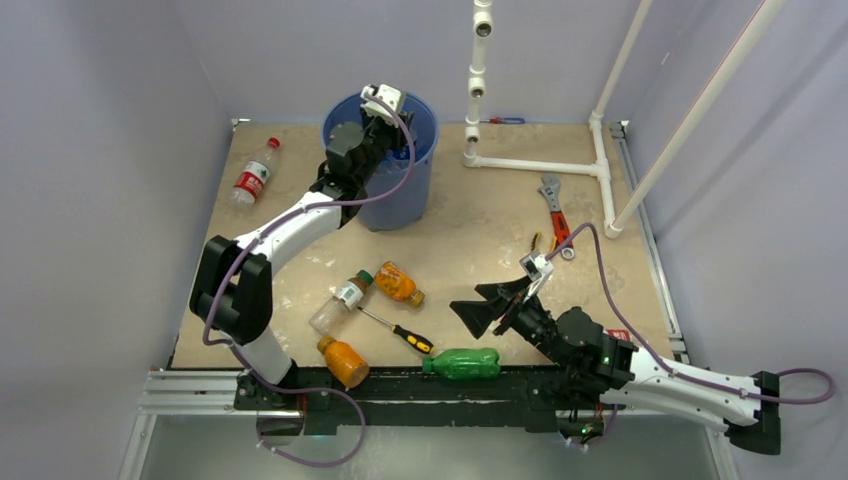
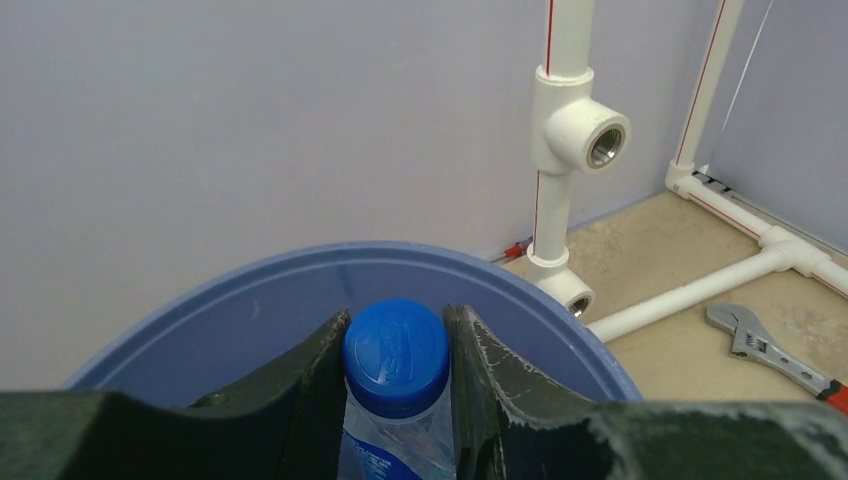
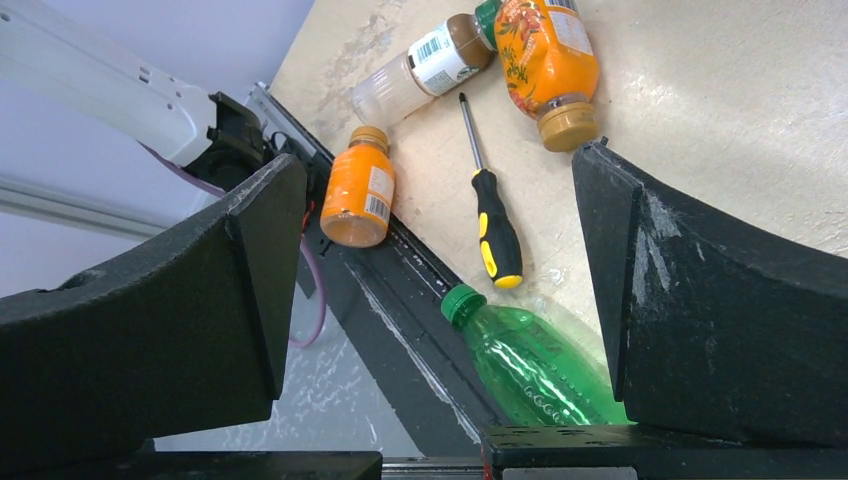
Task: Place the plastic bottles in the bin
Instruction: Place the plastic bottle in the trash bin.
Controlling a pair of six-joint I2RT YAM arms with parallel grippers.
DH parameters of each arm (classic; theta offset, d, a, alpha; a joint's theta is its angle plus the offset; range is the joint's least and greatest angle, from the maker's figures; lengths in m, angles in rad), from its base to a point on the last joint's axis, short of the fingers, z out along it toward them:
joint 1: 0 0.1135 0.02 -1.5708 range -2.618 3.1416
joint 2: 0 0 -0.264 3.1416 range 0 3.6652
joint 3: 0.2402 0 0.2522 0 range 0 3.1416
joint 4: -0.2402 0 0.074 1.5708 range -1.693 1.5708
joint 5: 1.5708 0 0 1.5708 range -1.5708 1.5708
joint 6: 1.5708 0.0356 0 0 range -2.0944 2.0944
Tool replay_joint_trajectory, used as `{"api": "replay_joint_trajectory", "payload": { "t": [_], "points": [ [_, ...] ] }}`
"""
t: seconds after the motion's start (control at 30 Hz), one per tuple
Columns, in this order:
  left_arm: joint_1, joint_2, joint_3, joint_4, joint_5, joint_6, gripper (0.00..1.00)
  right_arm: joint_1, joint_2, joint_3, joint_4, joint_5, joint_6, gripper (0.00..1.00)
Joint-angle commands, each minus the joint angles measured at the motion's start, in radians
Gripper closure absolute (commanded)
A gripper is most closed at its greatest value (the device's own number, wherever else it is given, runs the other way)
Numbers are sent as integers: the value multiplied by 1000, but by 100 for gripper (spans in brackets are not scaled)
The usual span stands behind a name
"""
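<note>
A clear bottle with a red label (image 1: 254,172) lies on its side on the sandy bench (image 1: 470,245), well to the left of the blue bin (image 1: 402,205), which stands at the far edge. The left arm reaches up over the bin's rim, where its pincer (image 2: 397,325) is clamped narrow on a clear, blue-capped bottle (image 2: 395,352). The bottle is held by the neck, upright above the bin's open mouth.

On the near side of the bin, four more bottles lie scattered. A clear one with a white-and-brown label (image 1: 340,300) rests nearly cap to base with an orange-filled one (image 1: 398,283). A stubby orange bottle (image 1: 343,362) sits nearer still, at the bench's front edge. A yellow-and-black-handled screwdriver (image 1: 400,330) lies between these and a green bottle (image 1: 462,363). The green bottle rests on its side along the front rail, its cap pointing left.

Nearer than the bin and to its right, the right arm's pincer (image 3: 440,165) hangs low with its jaws spread wide, gripping nothing. The wrist view shows the green bottle and the screwdriver's handle framed between the two fingers (image 3: 240,290).

Further right of the bin, a red-handled wrench (image 1: 555,215) lies beside a white pipe frame (image 1: 540,166).
</note>
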Motion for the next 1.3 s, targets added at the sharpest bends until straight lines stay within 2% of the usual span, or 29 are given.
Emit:
{"api": "replay_joint_trajectory", "payload": {
  "t": [0.0, 0.23, 0.27, 0.37, 0.4, 0.43, 0.67, 0.87, 1.0, 1.1, 1.27],
  "points": [
    [0, 7, -51, 10, 24, -49, 100, -1, -2, 6, 27, -11, 10, 3],
    [0, -7, -40, -26, 1, -52, 83, 0, -16, 15, 0, -6, 7, 3],
    [0, -8, -29, -42, 1, -51, 74, -1, -22, 15, -4, -5, 6, 3],
    [0, -10, 9, -102, -32, -113, 20, -1, -36, 12, -8, -2, 7, 3],
    [0, -14, 21, -120, -38, -117, 12, -1, -39, 12, -9, -1, 7, 3],
    [0, -22, 30, -134, -41, -122, 9, -1, -42, 13, -11, -2, 7, 3],
    [0, -102, 57, -155, -43, -128, 2, -1, -49, 28, -28, 6, -4, 3],
    [0, -185, 72, -165, -81, -143, 2, -1, -36, 56, -32, 10, -19, 3],
    [0, -291, 74, -189, -195, -190, 1, -1, -39, 88, -67, 29, -31, 3],
    [0, -401, 65, -306, -324, -285, 1, -1, -50, 112, -90, 48, -43, 2],
    [0, -659, -116, -446, -439, -454, 1, -1, -48, 135, -124, 63, -64, 2]
  ]
}}
